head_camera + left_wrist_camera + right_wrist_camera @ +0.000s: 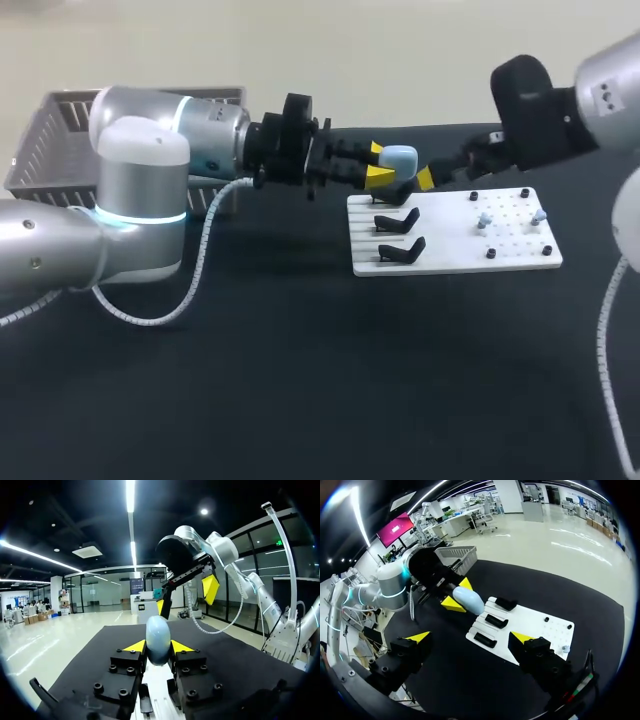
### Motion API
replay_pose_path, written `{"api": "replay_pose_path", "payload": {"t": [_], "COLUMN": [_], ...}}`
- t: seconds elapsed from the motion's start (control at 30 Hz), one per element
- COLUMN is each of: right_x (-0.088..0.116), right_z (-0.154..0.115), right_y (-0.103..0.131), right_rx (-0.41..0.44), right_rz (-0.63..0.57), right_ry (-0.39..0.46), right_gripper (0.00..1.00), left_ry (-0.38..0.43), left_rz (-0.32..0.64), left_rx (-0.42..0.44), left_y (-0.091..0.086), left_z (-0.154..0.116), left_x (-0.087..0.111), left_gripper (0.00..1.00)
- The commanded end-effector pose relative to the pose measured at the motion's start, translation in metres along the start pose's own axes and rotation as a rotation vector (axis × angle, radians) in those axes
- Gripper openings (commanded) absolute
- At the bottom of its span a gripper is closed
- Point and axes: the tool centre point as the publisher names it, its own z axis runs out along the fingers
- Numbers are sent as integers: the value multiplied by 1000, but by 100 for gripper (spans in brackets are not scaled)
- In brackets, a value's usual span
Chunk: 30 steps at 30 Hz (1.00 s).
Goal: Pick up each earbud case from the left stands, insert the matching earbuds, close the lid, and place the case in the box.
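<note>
Above the far left edge of a white board (455, 258) on the black table (300, 380), the left gripper (385, 165) holds a pale blue case (400, 158), its yellow-tipped fingers clamped against the case's two sides. The case is in the air with its lid closed and its rounded end pointing away from the wrist. The right gripper (470, 637) hangs just beyond it with its fingers spread wide and nothing between them. Black stands (398, 220) sit on the board's left half. On its right half are what seem to be two small pale earbuds (485, 220), too small to be sure. A grey basket (60, 140) stands at the far left.
</note>
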Motion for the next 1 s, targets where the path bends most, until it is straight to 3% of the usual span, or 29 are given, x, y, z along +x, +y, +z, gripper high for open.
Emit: {"api": "replay_pose_path", "payload": {"t": [0.03, 1.0], "right_x": [-10, -23], "right_z": [11, 37], "right_y": [-4, -17], "right_rx": [-2, 8], "right_rz": [8, 11], "right_ry": [18, 44], "right_gripper": [100, 100], "left_ry": [-1, -1], "left_rz": [1, 1], "left_rx": [0, 0], "left_y": [1, 1], "left_z": [0, 0], "left_x": [1, 1], "left_gripper": [0, 0]}}
